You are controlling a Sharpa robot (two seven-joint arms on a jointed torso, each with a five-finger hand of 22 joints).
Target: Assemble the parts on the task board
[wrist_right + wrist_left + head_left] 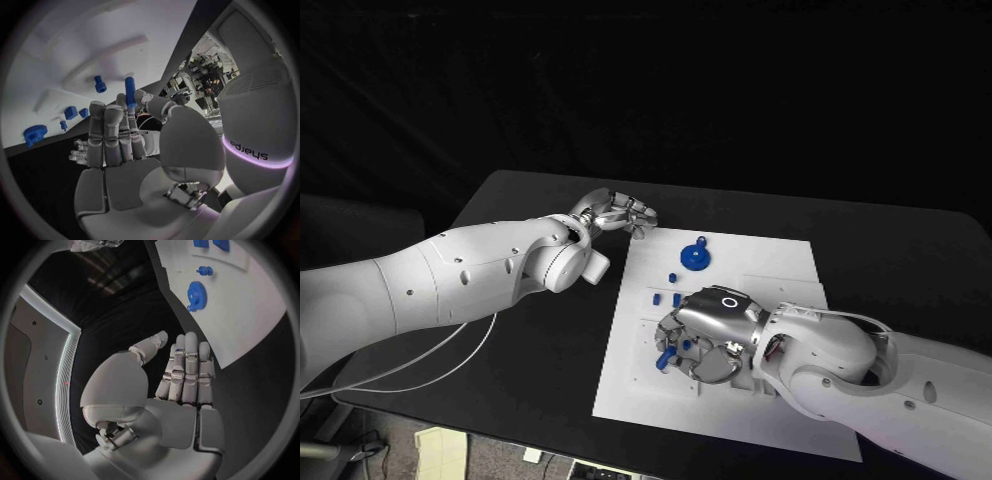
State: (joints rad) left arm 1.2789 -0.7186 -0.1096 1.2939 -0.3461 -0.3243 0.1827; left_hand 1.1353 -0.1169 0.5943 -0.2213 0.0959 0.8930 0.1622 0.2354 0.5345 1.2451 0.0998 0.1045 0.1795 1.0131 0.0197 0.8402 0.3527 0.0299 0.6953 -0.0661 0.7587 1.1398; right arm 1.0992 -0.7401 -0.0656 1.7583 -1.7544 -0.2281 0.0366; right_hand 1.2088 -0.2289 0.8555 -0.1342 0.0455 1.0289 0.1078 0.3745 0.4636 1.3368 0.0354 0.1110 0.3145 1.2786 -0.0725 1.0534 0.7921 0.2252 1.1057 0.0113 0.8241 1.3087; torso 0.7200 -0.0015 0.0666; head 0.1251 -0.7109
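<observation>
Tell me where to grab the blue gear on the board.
Take the blue gear by its toothed rim, coming from above: it seems to lie flat on the task board with bare board around it. The left robot hand, empty beside the board's edge, looks nearest.

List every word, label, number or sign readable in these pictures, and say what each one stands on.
"sharpa", seen upside down in the right wrist view: on the white housing behind the right hand, just above the glowing purple strip.
Task board: no readable print.
Blue gear and left hand: no markings legible.
</observation>
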